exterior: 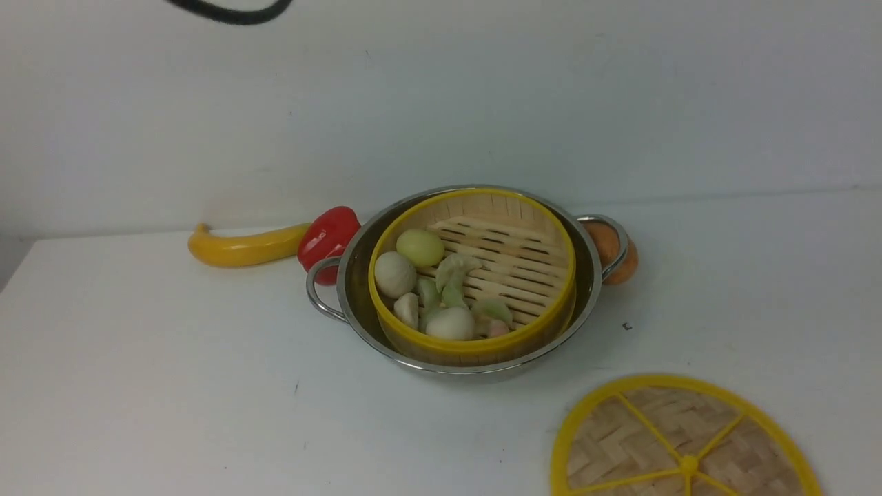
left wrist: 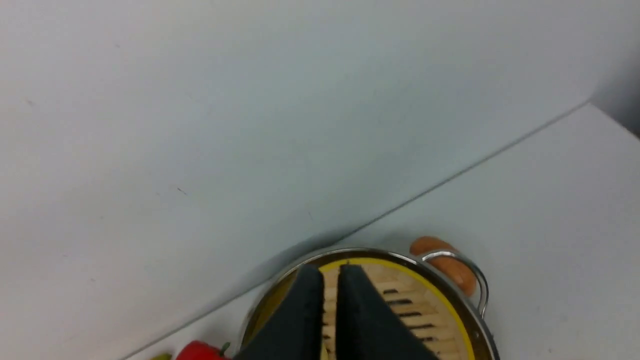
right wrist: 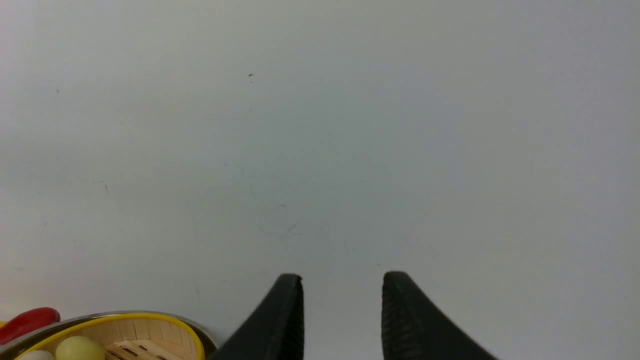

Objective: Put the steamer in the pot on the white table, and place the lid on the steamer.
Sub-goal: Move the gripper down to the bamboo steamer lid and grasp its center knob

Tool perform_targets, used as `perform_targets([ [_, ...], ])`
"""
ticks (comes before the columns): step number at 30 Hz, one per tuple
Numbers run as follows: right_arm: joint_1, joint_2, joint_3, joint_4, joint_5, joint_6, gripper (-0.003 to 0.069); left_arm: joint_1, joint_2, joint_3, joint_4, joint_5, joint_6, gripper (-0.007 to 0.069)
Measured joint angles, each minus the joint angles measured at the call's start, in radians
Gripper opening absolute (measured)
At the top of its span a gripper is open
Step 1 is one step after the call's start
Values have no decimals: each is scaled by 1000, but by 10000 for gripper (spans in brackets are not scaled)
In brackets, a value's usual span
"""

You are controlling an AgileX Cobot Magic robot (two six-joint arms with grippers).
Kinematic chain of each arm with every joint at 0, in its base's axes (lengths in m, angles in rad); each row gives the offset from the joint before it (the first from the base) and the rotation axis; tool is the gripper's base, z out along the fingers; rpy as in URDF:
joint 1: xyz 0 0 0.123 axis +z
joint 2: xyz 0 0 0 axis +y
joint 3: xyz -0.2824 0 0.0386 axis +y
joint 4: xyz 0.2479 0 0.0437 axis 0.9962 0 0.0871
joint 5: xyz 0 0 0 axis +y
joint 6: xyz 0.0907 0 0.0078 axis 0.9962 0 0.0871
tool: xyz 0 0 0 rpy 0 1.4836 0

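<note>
The steamer (exterior: pixel 510 265), a yellow-rimmed bamboo basket holding toy buns and dumplings, sits inside the shiny steel pot (exterior: pixel 358 275) on the white table (exterior: pixel 138 358). The lid (exterior: pixel 682 441), a woven disc with yellow spokes, lies flat on the table at the near right, cut off by the picture's edge. Neither arm shows in the front view. In the left wrist view my left gripper (left wrist: pixel 330 270) hangs above the steamer (left wrist: pixel 400 295) and pot (left wrist: pixel 480 325), its fingers nearly together and holding nothing. My right gripper (right wrist: pixel 342 280) stands open and empty, with the steamer (right wrist: pixel 135 330) off to one side.
A yellow banana (exterior: pixel 241 246) and a red pepper (exterior: pixel 329 234) lie just left of the pot, by its left handle. An orange toy (exterior: pixel 617 255) sits behind the right handle. A white wall rises close behind the pot. A black cable (exterior: pixel 227 10) loops at the top.
</note>
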Motion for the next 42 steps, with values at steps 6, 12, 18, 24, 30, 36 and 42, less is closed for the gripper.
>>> perform_targets([
  [6, 0, 0, 0, 0, 0, 0, 243, 0, -345, 506, 33, -250, 8, 51],
  [12, 0, 0, 0, 0, 0, 0, 243, 103, -582, 1039, 65, -423, 8, 57],
  [18, 0, 0, 0, 0, 0, 0, 243, 288, -746, 1381, 66, -589, 6, 70],
  [24, 0, 0, 0, 0, 0, 1, 243, 385, -978, 1696, 71, -757, 5, 75],
  [30, 0, 0, 0, 0, 0, 1, 243, 387, -1210, 1880, 78, -826, 6, 83],
  [36, 0, 0, 0, 0, 0, 1, 243, 387, -1459, 1966, 90, -826, 7, 88],
  [42, 0, 0, 0, 0, 0, 1, 243, 387, -1567, 2007, 113, -819, 38, 95],
])
